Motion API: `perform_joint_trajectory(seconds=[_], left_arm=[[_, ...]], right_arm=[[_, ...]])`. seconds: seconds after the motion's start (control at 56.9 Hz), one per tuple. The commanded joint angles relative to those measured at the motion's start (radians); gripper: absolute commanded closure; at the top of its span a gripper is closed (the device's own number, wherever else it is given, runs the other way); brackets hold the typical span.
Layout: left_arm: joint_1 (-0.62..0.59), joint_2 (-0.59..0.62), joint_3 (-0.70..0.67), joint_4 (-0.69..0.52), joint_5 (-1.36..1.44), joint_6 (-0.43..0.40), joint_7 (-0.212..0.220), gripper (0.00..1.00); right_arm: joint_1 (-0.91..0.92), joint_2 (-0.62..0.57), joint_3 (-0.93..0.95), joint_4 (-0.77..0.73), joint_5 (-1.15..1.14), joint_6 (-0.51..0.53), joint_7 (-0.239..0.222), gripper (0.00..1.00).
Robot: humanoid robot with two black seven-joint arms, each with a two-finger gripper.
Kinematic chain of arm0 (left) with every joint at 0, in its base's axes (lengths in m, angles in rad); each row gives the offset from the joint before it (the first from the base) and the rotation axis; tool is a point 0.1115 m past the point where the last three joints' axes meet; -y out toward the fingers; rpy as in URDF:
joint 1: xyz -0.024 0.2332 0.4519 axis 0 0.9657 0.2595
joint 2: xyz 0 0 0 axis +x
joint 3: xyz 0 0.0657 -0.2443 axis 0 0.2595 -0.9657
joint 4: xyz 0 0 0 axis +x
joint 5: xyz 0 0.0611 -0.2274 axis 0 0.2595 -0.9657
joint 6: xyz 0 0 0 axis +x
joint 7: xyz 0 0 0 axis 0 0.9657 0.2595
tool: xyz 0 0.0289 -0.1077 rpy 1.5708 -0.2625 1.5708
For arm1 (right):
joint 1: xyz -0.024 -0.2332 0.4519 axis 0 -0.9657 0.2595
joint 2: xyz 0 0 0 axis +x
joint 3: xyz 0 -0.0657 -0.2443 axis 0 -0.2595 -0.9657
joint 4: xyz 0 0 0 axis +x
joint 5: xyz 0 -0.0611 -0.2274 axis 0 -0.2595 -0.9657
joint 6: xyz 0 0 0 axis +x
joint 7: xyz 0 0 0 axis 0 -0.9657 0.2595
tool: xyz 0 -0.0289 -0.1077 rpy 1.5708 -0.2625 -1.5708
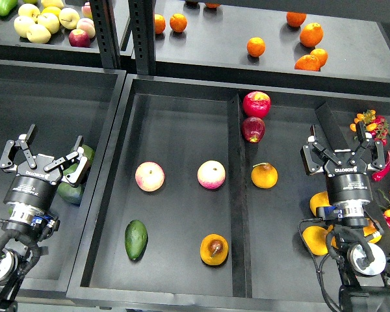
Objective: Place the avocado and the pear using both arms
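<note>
The dark green avocado (136,239) lies in the front left of the middle black tray (182,117). The pear (214,249), orange-yellow with a dark brown spot, rests to its right near the tray's front edge. Over the left bin hangs my left gripper (47,153), well left of the avocado, open and holding nothing. Over the right compartment my right gripper (345,151) is also open and empty, right of and farther back than the pear.
Two pink-yellow apples (149,176) (211,174) sit mid-tray. Past the divider (240,195) are a stemmed pear (264,175) and two red apples (256,104). Green fruit (71,192) lies under the left gripper, orange fruit (316,239) under the right. Shelves behind hold oranges (256,47) and apples (49,23).
</note>
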Motion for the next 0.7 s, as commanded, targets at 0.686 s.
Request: perform_joint_trajectory(seconds=[0.686], left_arm=[[-0.003,0.000,-0.029,-0.008,0.001,0.000,0.051,0.00]], right_arm=[[0.000,0.000,-0.002,0.000,0.000,0.000,-0.002,0.01]])
